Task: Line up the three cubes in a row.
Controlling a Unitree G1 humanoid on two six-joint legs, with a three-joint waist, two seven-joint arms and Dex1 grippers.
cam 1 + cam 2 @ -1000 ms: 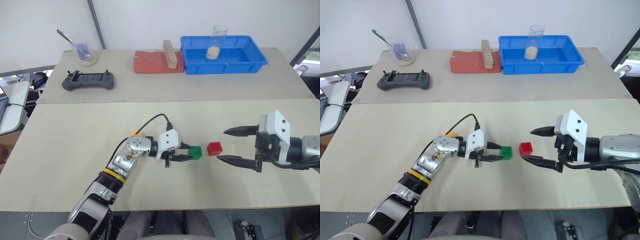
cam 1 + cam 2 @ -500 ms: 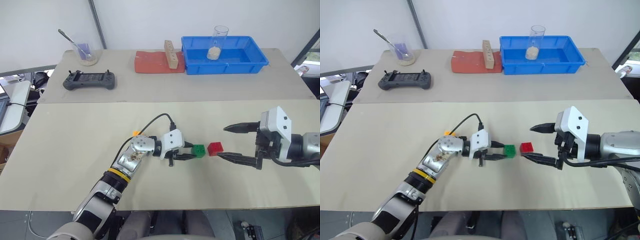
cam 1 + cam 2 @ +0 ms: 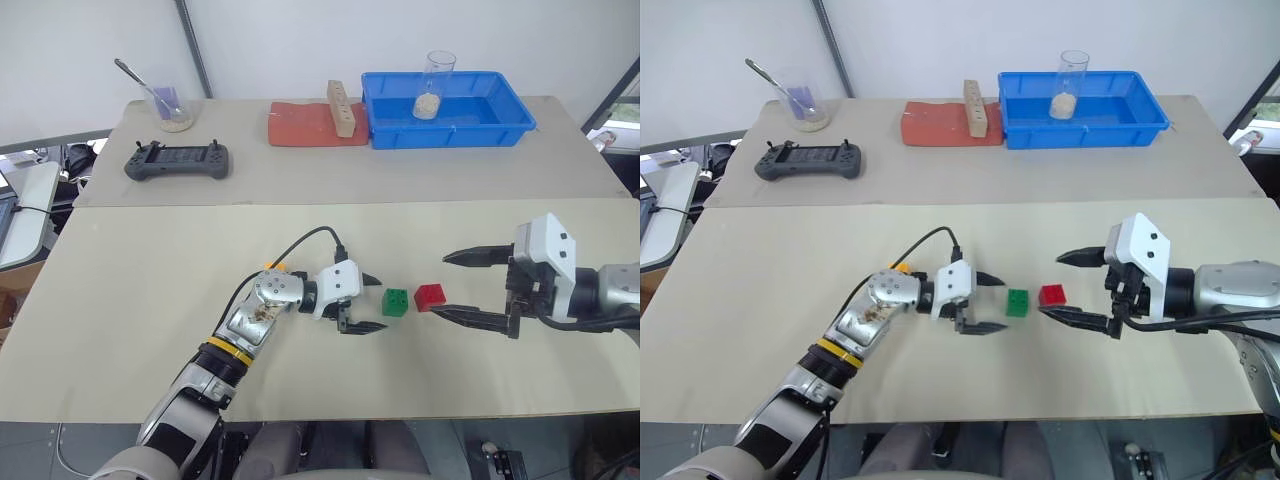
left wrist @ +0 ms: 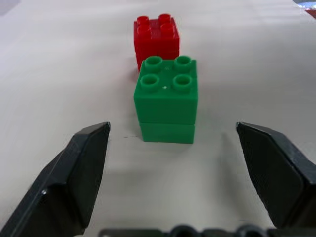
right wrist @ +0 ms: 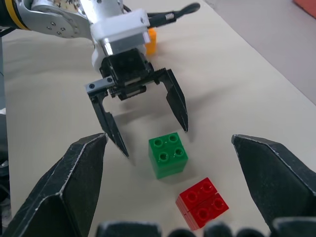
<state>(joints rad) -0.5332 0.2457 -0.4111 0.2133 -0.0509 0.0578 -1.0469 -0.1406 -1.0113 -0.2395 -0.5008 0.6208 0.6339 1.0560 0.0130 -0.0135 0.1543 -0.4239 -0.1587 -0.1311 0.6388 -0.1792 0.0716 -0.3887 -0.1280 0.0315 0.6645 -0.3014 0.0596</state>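
The green cube point(image 3: 396, 301) rests on the near table, and the red cube point(image 3: 430, 296) stands close on its right with a small gap between them. My left gripper point(image 3: 376, 303) is open just left of the green cube, its fingers apart on either side and not touching it. The yellow-orange cube point(image 5: 150, 40) sits behind my left wrist, mostly hidden in the head views. My right gripper point(image 3: 441, 285) is open and empty, pointing at the red cube from the right. The left wrist view has the green cube point(image 4: 166, 98) in front of the red cube point(image 4: 156, 37).
On the far table stand a blue bin point(image 3: 500, 128) holding a glass point(image 3: 437, 84), a red mat point(image 3: 298, 127) with a tan wooden block point(image 3: 341, 106), a game controller point(image 3: 177, 161) and a glass with a spoon point(image 3: 170, 104).
My left gripper has opened and let go of the green cube, which now stands free beside the red cube. The right arm has stayed put.
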